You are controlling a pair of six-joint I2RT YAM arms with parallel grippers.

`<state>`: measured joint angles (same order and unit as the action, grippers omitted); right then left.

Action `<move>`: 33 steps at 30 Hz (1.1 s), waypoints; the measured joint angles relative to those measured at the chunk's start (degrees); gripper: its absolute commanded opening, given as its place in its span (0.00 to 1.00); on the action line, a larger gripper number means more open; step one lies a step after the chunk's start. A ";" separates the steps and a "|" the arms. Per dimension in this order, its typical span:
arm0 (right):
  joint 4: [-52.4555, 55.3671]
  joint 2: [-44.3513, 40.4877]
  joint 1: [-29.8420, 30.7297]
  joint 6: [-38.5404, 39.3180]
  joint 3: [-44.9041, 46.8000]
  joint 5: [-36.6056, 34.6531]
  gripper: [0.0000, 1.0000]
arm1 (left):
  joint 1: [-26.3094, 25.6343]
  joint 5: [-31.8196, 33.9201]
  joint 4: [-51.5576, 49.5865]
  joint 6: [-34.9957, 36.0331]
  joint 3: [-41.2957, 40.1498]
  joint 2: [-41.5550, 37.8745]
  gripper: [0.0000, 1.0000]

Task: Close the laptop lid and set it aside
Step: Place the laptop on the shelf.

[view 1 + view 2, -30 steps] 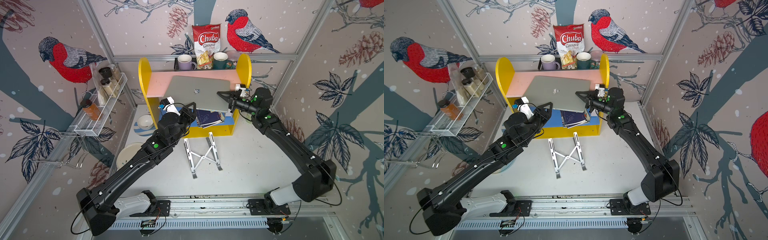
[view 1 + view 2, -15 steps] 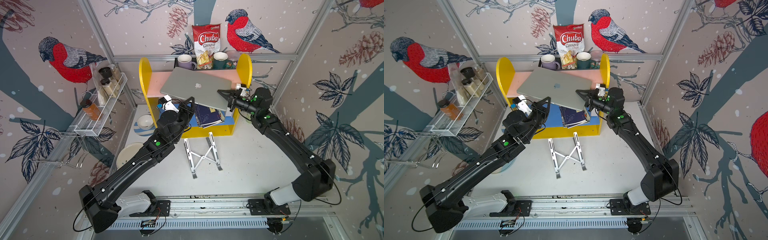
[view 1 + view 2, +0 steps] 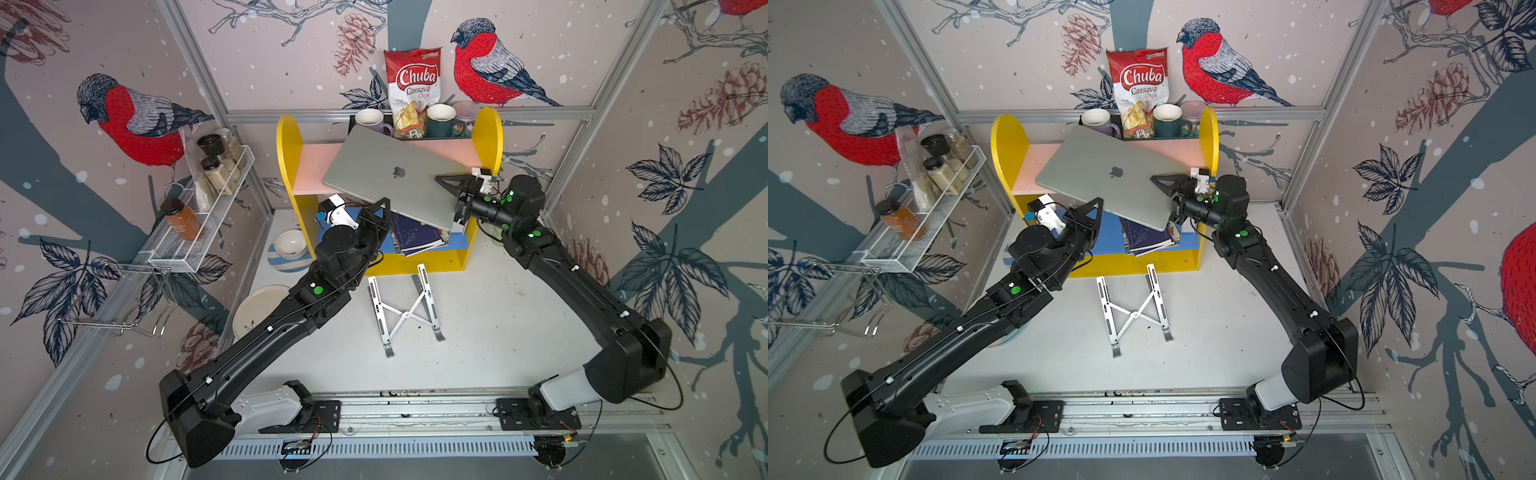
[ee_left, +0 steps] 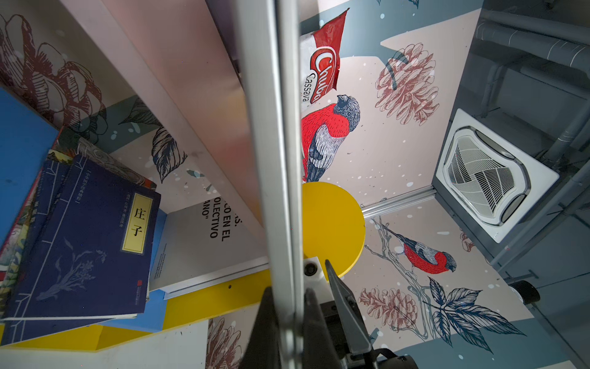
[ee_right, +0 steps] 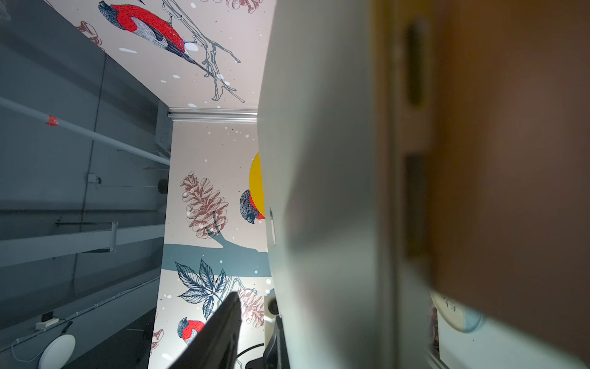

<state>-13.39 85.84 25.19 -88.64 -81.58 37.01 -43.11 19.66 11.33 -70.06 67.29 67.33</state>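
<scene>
While the left hand [image 3: 384, 208] clamps the closed laptop [image 3: 374, 166], the right hand [image 3: 449, 200] straddles its edge, jaws parted.

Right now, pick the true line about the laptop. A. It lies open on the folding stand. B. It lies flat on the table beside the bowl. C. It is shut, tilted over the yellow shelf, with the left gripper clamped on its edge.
C: the laptop is shut with its logo side up, tilted above the yellow shelf, and the left gripper is closed on its edge.

Silver laptop [image 3: 415, 199], lid [image 3: 374, 166] shut, tilts over the yellow shelf [image 3: 289, 158].
</scene>
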 measured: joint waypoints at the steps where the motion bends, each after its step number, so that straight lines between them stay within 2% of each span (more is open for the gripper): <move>1: 0.11 -0.04 0.00 -0.02 -0.04 0.00 0.65 | 0.00 0.02 0.00 -0.11 -0.24 -0.13 0.00; 15: 1.55 -0.76 -0.13 0.28 -0.48 -0.22 0.75 | -0.02 5.46 6.23 -5.53 -5.84 -1.55 0.00; 23: 2.01 -1.20 -0.09 0.48 -0.63 -0.24 0.82 | -0.09 8.76 9.51 -8.59 -5.95 0.52 0.00; 30: 5.90 -2.29 0.07 2.69 -1.38 -0.31 0.99 | -0.28 10.75 10.03 -8.92 -4.35 1.84 0.00; 33: 7.26 -2.67 0.13 3.50 -1.55 -0.42 1.00 | -0.44 11.98 10.03 -8.48 -3.54 2.36 0.00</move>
<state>-6.13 83.18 25.32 -85.14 -83.13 36.60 -43.55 31.64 21.37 -78.54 63.75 69.69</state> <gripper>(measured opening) 0.999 0.090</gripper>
